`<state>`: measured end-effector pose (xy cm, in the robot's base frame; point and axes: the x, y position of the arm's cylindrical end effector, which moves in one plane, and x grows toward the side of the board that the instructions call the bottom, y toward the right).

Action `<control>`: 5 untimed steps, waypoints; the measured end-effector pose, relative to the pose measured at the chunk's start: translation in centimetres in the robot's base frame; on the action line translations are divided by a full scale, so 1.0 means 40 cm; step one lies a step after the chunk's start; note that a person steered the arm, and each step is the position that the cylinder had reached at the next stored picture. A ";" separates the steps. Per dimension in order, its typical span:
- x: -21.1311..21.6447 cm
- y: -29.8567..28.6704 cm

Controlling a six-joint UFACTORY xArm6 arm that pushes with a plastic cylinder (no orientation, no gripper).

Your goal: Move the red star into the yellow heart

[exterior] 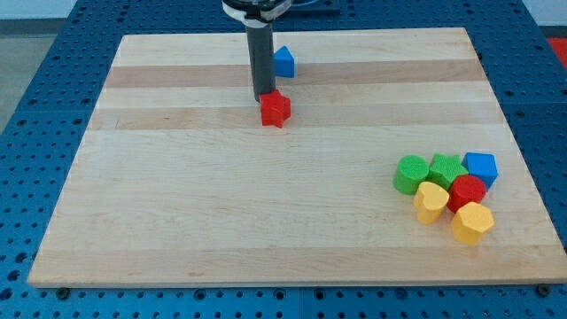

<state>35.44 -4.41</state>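
Nearest the view's bottom, at the right, a tight cluster is seen on the table (221, 213): a yellow hexagon-like block (472, 221) lowest, the yellow heart (431, 202) just left of it, a red rounded block (467, 191) between them and touching both, then a green round block (411, 174), a green star-like block (447, 167) and a blue block (481, 167) behind. The middle of the table is bare. Farther up, the red star (275, 109) is found well apart from the heart, up and to the view's left of it. My tip (264, 97) is placed touching or just beside the star's upper-left side. No fingers are fitted, so their state cannot be told; only a rod is present. Farthest, a blue triangular block (283, 61) is seen just right of the rod. Judgement: the push is barely begun. The contact side looks about right, since the heart lies down-right. The push line is best kept through the star's centre, corrected early if the star rotates off. The approach should be aimed at the heart's open left side, so the green round block is not struck first.
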 end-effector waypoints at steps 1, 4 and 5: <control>0.056 0.000; 0.206 0.127; 0.214 0.225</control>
<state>44.02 4.59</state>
